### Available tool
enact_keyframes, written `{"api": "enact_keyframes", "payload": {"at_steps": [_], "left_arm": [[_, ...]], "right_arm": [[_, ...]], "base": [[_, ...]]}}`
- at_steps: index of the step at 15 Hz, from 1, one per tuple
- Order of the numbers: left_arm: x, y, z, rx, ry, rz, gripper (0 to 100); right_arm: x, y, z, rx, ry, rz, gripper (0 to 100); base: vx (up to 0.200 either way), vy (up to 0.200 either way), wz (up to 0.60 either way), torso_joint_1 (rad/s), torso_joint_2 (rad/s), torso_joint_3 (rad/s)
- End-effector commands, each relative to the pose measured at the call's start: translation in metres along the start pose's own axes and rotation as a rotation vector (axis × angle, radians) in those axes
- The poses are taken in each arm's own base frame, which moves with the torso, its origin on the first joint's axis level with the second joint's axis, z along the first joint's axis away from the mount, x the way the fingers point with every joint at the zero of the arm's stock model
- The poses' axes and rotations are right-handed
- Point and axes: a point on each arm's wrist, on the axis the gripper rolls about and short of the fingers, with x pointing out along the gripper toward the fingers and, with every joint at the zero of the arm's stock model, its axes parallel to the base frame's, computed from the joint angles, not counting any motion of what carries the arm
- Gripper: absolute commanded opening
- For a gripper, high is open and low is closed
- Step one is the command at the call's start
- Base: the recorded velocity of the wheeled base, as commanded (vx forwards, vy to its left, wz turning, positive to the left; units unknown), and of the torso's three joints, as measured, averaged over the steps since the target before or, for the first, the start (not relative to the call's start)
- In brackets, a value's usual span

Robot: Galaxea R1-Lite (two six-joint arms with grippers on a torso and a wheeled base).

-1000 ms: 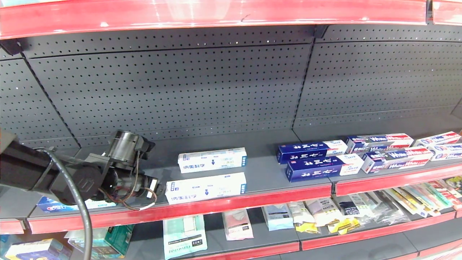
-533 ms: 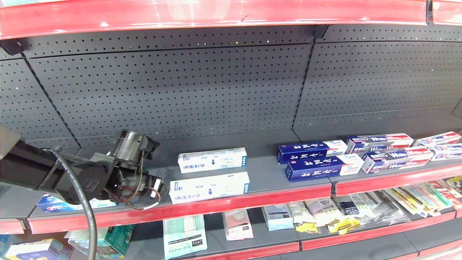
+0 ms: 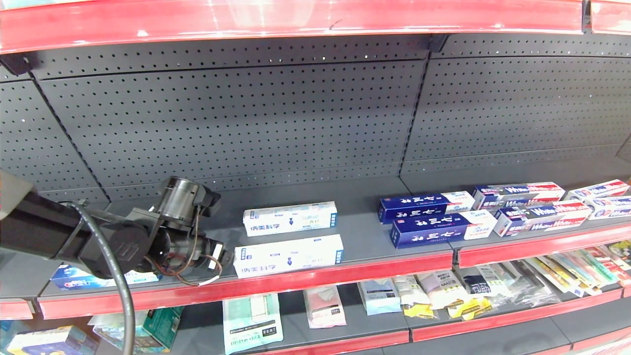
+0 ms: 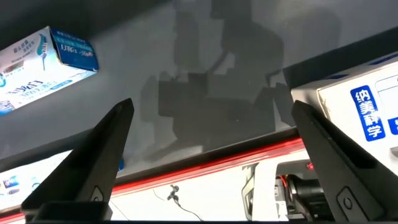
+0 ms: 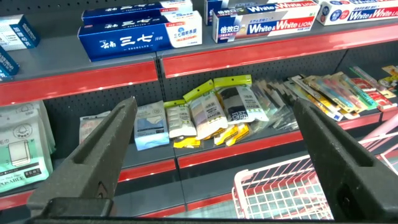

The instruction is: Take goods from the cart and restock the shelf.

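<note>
Long white toothpaste box (image 3: 288,256), blue print, flat on shelf (image 3: 362,231)

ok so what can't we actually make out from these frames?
- Left wrist view: the front white box is cut off by the edge, so contact with the open left gripper is unclear; in the head view the wrist hides its fingertips.
- Right wrist view: the cart shows as a wire corner, the rest cut off by the frame edge; contents unknown.
- Head view: the blue-and-white box sits mostly behind the left arm.
</note>
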Motion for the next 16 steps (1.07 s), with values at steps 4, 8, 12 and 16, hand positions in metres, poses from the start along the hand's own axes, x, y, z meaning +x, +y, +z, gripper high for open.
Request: {"api": "enact_keyframes", "payload": {"at_steps": [4, 8, 12, 16], "left_arm": [[-0.0005, -0.0008, 0.0003, 0.002, -0.002, -0.001, 100], [-0.0014, -0.0044, 0.0003, -0.008, -0.005, -0.007, 100], [-0.0022, -0.0041, 0.0023, -0.010, -0.012, -0.001, 100], [-0.0039, -0.0036, 0.0055, -0.013, -0.026, 0.000, 100]], "right_arm": [[0.0001, 0.0000, 0.0003, 0.000, 0.001, 0.000, 100], [0.0002, 0.0000, -0.0002, 0.000, 0.002, 0.000, 100], [0.0001, 0.0000, 0.0003, 0.000, 0.001, 0.000, 100], [0.0001, 0.0000, 0.0003, 0.000, 0.001, 0.000, 100]], "base": [[0.000, 0.000, 0.00, 0.000, 0.00, 0.000], [0.000, 0.000, 0.00, 0.000, 0.00, 0.000], [0.000, 0.000, 0.00, 0.000, 0.00, 0.000], [0.000, 0.000, 0.00, 0.000, 0.00, 0.000]]}}
